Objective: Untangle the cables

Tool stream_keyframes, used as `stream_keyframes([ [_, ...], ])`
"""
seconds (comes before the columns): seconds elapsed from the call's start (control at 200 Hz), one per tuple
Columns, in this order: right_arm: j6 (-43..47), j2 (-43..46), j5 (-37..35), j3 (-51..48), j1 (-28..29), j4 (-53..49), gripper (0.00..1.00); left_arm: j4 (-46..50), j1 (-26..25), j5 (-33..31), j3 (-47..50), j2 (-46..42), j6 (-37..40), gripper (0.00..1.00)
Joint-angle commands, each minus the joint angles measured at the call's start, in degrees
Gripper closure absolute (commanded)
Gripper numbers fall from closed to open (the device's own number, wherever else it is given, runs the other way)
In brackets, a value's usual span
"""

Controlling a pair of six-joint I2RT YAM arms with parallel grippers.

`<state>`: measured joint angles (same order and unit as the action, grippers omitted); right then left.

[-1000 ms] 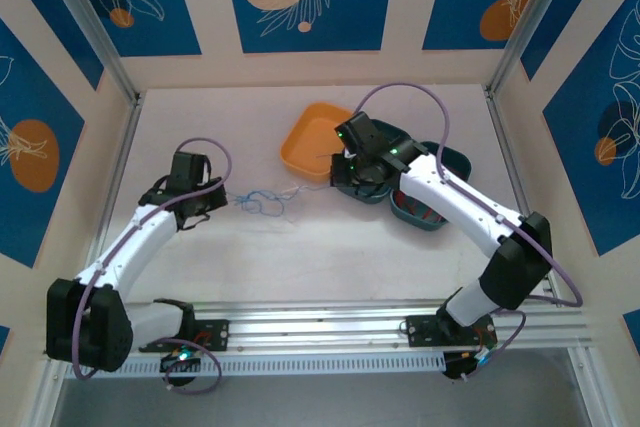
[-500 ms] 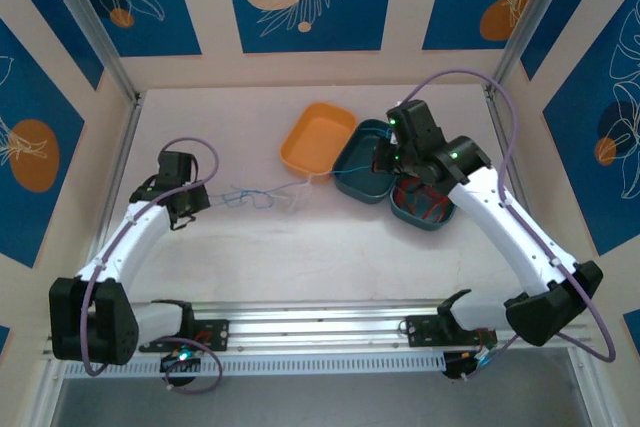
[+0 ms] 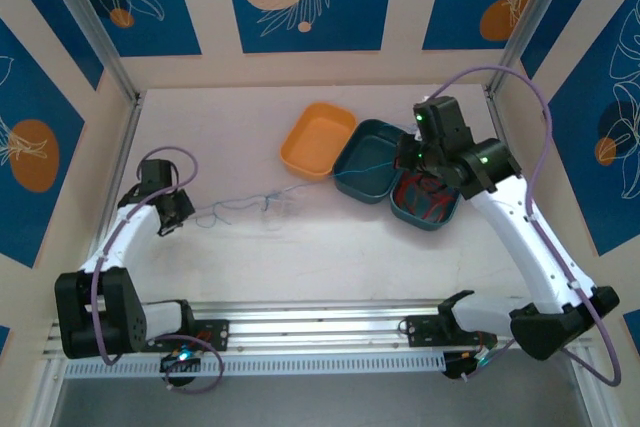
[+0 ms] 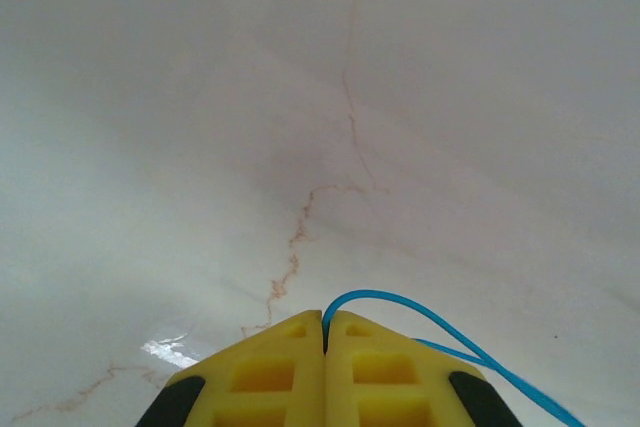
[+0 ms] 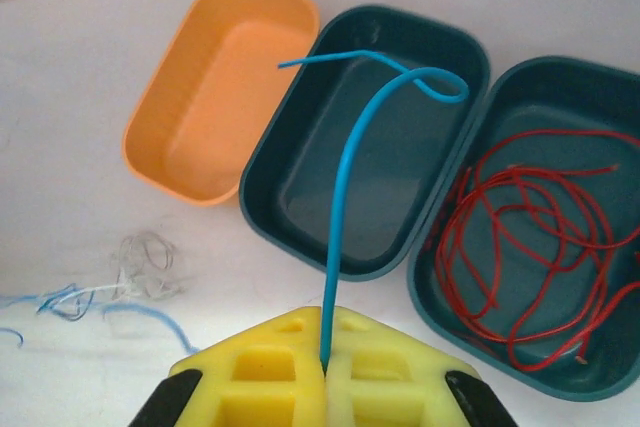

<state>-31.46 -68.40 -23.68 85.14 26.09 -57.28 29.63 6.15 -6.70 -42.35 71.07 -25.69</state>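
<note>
Now the left hand (image 3: 178,215) has dragged the cables (image 3: 245,209) leftward.

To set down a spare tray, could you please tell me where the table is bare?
Bare: the strip between the cable tangle and the near rail, and the back-left corner beside the orange tray. Crowded: right rear, where the teal tray, the red-cable tray and right gripper cluster.

The left tray (image 5: 225,87), middle tray (image 5: 400,197) and right tray (image 5: 540,107) sit in a row on the far half of the table (image 3: 330,247). Coiled cables (image 5: 530,237) lie in the right tray. A single cable (image 5: 345,167) reaches over the middle tray from the right gripper (image 5: 325,332). A tangle (image 3: 245,209) lies left of the trays.
</note>
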Motion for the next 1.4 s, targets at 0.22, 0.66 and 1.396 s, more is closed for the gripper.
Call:
stream_keyframes([
  [0.22, 1.8, 5.0, -0.7, 3.1, -4.6, -3.8, 1.0, -2.2, 3.4, 1.9, 1.1, -0.3, -2.9, 1.0],
  [0.66, 3.5, 5.5, -5.4, 7.9, -6.0, -7.4, 1.0, -1.6, 5.1, 2.7, 0.0, -1.5, -2.7, 1.0],
  [1.396, 8.2, 3.5, -2.5, 23.2, -17.3, -10.9, 1.0, -3.4, 9.1, 4.2, -1.2, 1.4, -2.7, 1.0],
])
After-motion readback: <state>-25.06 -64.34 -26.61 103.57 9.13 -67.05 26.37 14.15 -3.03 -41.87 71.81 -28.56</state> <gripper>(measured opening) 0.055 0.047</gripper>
